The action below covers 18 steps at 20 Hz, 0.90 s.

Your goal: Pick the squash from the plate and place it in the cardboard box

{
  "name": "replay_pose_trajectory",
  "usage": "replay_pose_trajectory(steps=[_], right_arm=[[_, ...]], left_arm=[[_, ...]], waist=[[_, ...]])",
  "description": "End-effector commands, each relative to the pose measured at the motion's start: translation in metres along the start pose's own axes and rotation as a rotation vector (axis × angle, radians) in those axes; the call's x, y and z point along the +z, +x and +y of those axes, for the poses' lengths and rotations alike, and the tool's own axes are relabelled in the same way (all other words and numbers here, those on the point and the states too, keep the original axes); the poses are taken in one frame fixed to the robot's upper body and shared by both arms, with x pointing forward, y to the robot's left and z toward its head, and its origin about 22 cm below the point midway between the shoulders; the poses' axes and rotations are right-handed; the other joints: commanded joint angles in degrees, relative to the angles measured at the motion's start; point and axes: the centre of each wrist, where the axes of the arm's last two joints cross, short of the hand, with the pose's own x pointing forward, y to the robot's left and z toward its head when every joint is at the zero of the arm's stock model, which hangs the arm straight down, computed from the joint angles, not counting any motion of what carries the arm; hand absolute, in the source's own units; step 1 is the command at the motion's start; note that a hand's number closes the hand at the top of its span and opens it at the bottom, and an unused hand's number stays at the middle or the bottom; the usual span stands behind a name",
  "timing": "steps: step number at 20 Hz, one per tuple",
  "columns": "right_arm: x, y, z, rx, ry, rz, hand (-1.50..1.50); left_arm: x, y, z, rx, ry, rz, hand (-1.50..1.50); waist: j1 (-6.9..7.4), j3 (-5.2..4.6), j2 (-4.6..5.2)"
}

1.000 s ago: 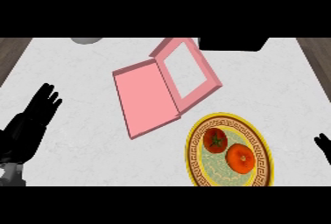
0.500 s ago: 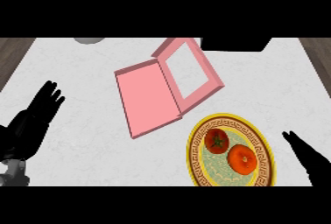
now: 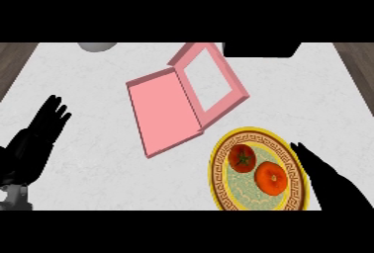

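Squash (image 3: 270,178): lying on plate (image 3: 217,168), table's (image 3: 87,84) 5 o'clock. Right hand (image 3: 332,182): fingers straight and apart, hovering at plate's 3 o'clock, probably lining up a grasp. Cardboard box (image 3: 164,111): lying open at 12, ready for it.

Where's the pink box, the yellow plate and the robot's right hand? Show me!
pink box (image 3: 164,116), head view, on its flat pink half.
plate (image 3: 218,173), head view, on its yellow left rim.
right hand (image 3: 332,183), head view, on the black palm.
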Motion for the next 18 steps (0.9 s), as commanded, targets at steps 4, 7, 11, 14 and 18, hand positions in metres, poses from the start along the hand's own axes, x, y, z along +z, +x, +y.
replay_pose_trajectory(steps=[4,7,11,14,18], right_arm=[[-0.013,0.006,0.006,0.027,0.023,0.019,-1.5],[-0.011,0.005,0.012,0.02,-0.001,0.002,-1.5],[-0.018,0.021,0.026,0.036,-0.022,-0.013,-1.5],[-0.022,0.023,0.017,0.087,-0.018,-0.003,-1.5],[-0.016,0.023,0.022,0.08,0.009,0.028,-1.5]], left_arm=[[-0.007,0.02,0.001,0.012,-0.014,0.0,0.0],[-0.003,0.012,0.006,0.0,0.013,0.0,0.0],[-0.003,0.002,0.02,-0.003,0.01,0.025,0.0],[0.004,-0.001,0.0,-0.002,0.005,0.014,0.0],[0.001,0.02,-0.001,-0.013,0.002,0.009,0.0]], waist=[[-0.4,0.03,-0.06],[-0.47,0.03,-0.08],[-0.39,0.02,-0.06],[-0.31,0.02,-0.07],[-0.41,0.03,-0.1]])
